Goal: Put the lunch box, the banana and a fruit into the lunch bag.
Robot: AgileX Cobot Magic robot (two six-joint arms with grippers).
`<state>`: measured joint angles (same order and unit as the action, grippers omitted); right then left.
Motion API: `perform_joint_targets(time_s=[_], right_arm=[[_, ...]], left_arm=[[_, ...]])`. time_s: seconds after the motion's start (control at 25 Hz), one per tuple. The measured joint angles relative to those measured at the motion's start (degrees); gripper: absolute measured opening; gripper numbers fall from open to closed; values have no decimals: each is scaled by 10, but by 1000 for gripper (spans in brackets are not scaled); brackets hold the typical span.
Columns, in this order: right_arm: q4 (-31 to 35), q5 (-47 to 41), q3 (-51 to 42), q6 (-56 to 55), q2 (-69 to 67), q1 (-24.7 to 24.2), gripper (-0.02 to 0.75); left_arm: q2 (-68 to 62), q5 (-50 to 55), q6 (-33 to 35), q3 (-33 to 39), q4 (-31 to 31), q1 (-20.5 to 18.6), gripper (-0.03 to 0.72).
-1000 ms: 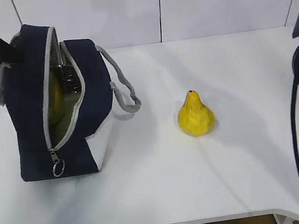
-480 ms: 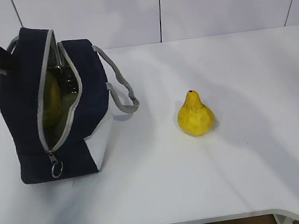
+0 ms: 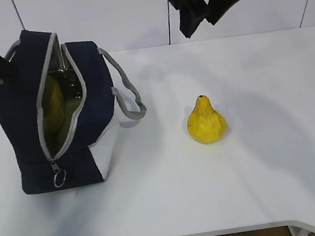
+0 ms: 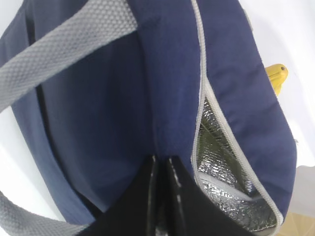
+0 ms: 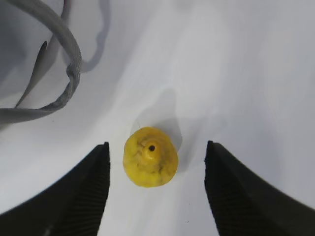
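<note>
You see the fruit (image 3: 205, 121) standing upright on the table (image 3: 254, 169), right of frame centre, well apart from the lunch bag (image 3: 54, 112) at left. Your right end effector (image 5: 156, 182) hangs above it, opened wide. Your left end effector (image 4: 161, 196) pinches the bag's fabric.

Your right gripper (image 3: 199, 12) now hangs over the table, jaws apart above the fruit (image 3: 206, 121).

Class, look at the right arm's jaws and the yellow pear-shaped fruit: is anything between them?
Nothing visible. The open right gripper hangs above the fruit, which stands alone on the white table; the lunch bag is off to the side.
</note>
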<state>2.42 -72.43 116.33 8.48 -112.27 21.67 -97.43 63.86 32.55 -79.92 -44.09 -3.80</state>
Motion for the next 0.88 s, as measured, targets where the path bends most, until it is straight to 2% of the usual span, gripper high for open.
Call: perform_joint_targets(time_s=[0.24,0.6,0.88], right_arm=[[0,2,-60,-40,26,0,489],[-2,6,-64,-45,23,0,489],[0,8,-64,-56,-37,0,489]], left_arm=[[0,3,0,0,1,0,-3],[0,10,0,0,2,0,-3],[0,10,0,0,3,0,-3]])
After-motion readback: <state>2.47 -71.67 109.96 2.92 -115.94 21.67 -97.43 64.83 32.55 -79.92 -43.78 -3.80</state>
